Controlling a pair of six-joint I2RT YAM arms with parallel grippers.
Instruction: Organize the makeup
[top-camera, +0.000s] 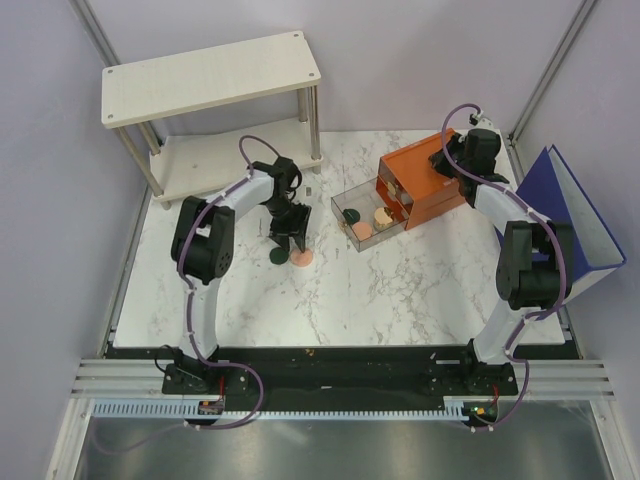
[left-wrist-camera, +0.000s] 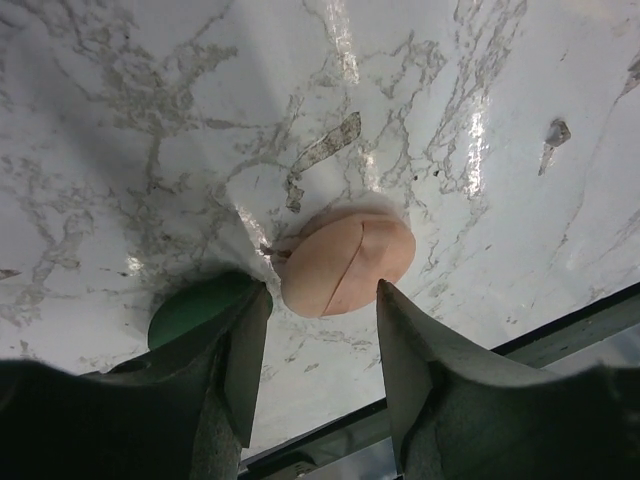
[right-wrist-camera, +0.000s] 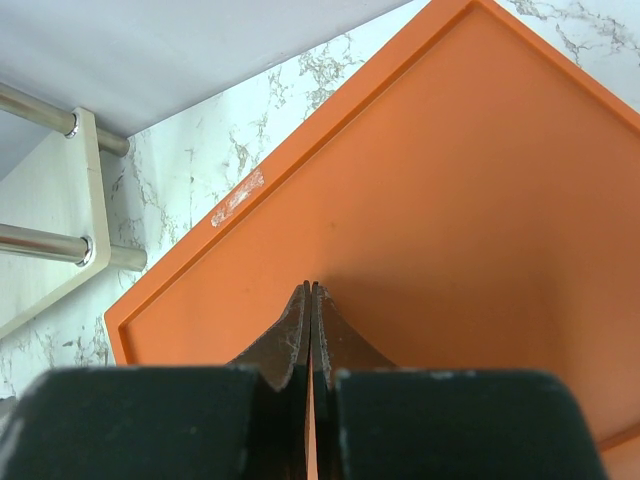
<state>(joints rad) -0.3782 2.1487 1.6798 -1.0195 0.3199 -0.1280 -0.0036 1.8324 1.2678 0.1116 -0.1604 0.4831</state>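
A peach-pink disc (top-camera: 302, 258) and a dark green disc (top-camera: 277, 257) lie side by side on the marble table. My left gripper (top-camera: 290, 243) hovers just above them, open and empty. In the left wrist view the peach-pink disc (left-wrist-camera: 348, 262) lies just beyond the gap between my fingers (left-wrist-camera: 322, 292). The green disc (left-wrist-camera: 200, 305) is partly hidden behind the left finger. The clear drawer (top-camera: 340, 200) holds another green disc (top-camera: 350, 214), a pale round jar (top-camera: 381, 214) and another peach disc (top-camera: 362, 231). My right gripper (right-wrist-camera: 310, 287) is shut, its tips on the orange box top. The tubes are in view.
The orange drawer box (top-camera: 430, 180) stands at the back right with its drawer pulled out to the left. A white two-tier shelf (top-camera: 210, 75) stands at the back left. A blue folder (top-camera: 575, 215) leans at the right edge. The table's front edge (left-wrist-camera: 560, 320) is well clear of the discs.
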